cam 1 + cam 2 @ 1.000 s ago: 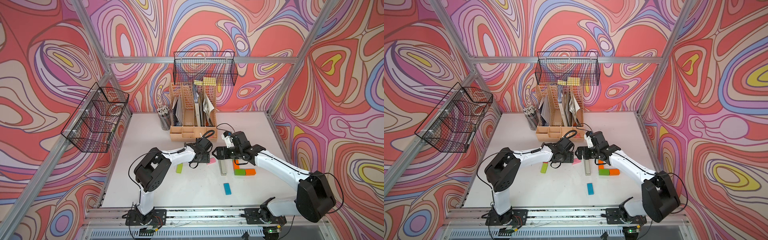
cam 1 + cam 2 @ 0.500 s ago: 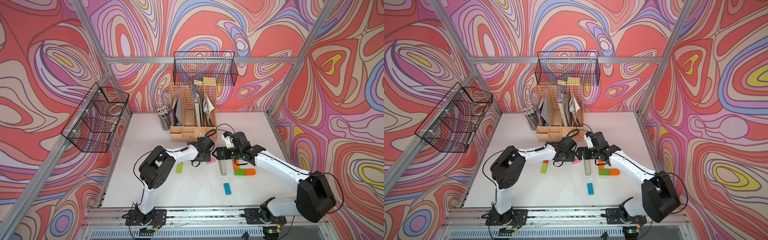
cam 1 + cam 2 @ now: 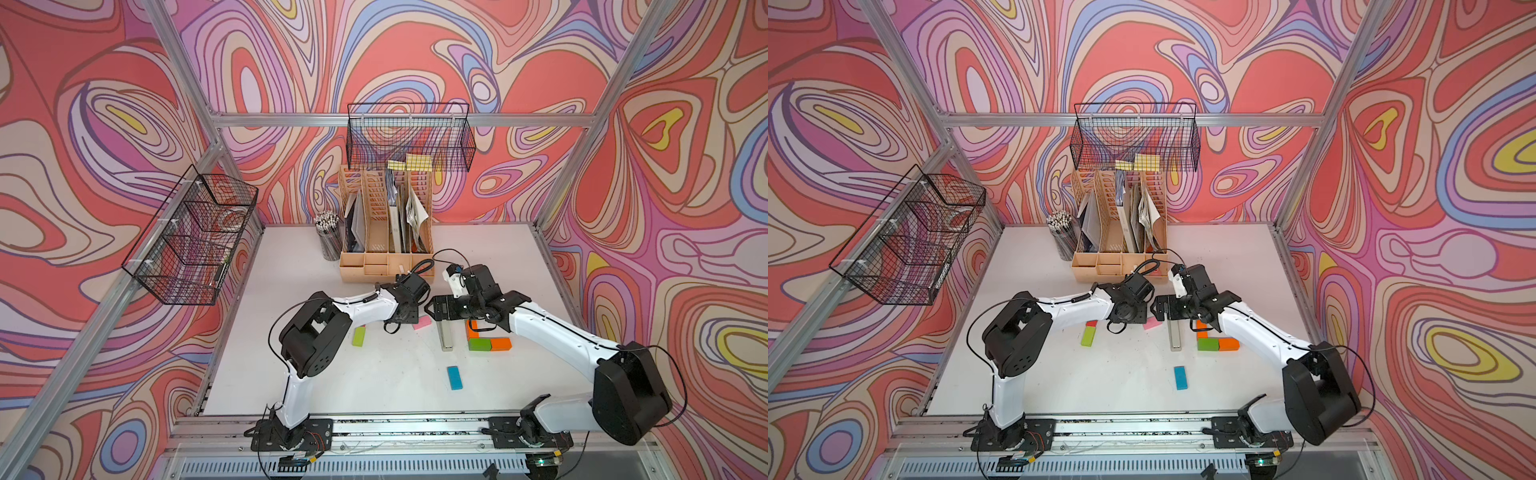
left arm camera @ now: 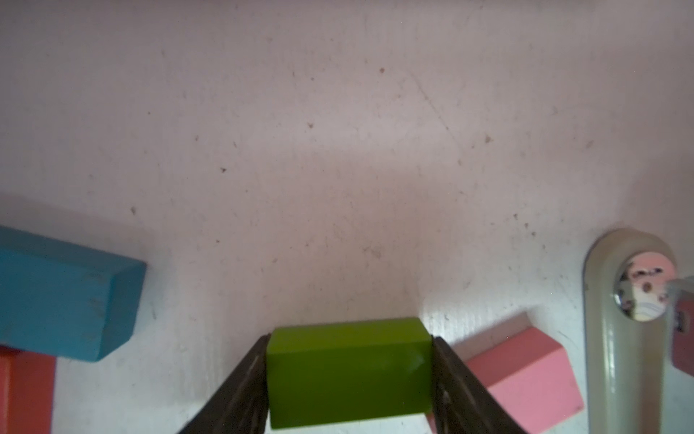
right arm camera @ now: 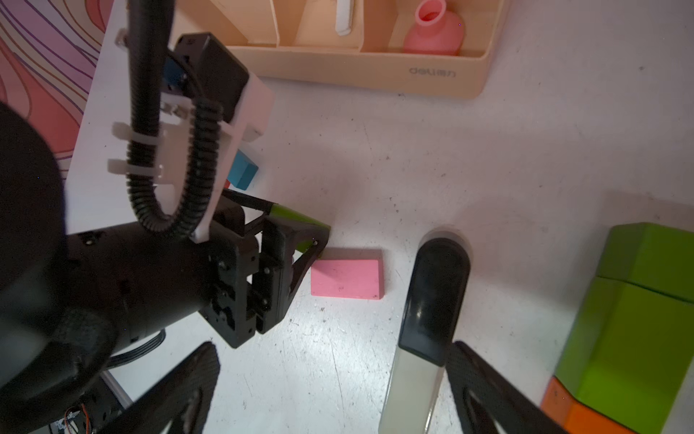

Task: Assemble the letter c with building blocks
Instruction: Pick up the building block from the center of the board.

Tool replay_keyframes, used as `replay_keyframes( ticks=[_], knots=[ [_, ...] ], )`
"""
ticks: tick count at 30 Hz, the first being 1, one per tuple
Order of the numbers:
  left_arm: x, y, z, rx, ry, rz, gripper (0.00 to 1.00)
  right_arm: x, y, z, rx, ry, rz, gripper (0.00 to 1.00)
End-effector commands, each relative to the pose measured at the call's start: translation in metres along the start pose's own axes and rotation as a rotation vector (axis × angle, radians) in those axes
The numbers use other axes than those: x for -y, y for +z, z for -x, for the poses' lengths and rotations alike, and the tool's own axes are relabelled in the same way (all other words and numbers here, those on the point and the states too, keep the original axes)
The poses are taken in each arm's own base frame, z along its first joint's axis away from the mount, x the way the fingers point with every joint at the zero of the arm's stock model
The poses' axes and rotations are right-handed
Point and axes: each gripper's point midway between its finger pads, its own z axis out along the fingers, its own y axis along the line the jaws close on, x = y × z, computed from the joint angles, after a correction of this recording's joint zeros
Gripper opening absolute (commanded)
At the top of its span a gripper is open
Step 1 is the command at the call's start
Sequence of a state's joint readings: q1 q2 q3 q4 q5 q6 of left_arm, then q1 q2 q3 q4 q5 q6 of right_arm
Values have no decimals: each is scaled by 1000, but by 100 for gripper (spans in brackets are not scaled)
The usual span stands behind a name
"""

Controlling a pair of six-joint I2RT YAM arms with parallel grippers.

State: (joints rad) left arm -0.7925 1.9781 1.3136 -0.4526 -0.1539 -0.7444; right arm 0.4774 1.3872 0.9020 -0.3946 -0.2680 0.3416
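While the white table (image 3: pixel 374 386) carries only part of the letter c (image 3: pixel 482 344), a corner of orange and green blocks near the right arm, the step in hand looks like fetching the next piece. Just beside that corner lies the long stapler (image 3: pixel 445 336). The right claw (image 5: pixel 334 349) hangs over its dark end with jaws wide apart, holding nothing. Across the stapler, the left claw (image 4: pixel 349 340) is clamped on a green block (image 4: pixel 349 379), one finger pressed to each side; whether the block has left the table I cannot tell. A blue block (image 4: pixel 64 293) lies well off to one side of it, and a pink block (image 5: pixel 347 278) lies just beside it. Next, I judge, the left arm must lift the green block clear of the pink one and carry it past the stapler and the right claw. It must then set the block flush against an open end of the corner without nudging the blocks already laid.
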Motion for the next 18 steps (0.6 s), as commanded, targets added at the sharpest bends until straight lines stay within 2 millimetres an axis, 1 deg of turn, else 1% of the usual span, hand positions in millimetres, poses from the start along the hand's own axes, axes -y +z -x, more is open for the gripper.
replay_keyframes(
  ticks=[1, 6, 9, 15, 18],
  knots=[
    [-10, -19, -10, -6, 13, -3, 62, -7, 0, -2, 6, -23, 38, 98],
    [-16, -40, -19, 21, 36, -57, 61, -20, 7, -6, -34, -35, 127, 94],
    [-25, -52, -25, 22, 65, -60, 61, -27, 11, -10, -53, -41, 178, 92],
    [-54, -70, -45, -14, 160, 4, 61, -34, 11, -11, -59, -52, 218, 91],
    [-72, -80, -53, -11, 194, 39, 59, -34, 11, -12, -59, -54, 224, 91]
  ],
)
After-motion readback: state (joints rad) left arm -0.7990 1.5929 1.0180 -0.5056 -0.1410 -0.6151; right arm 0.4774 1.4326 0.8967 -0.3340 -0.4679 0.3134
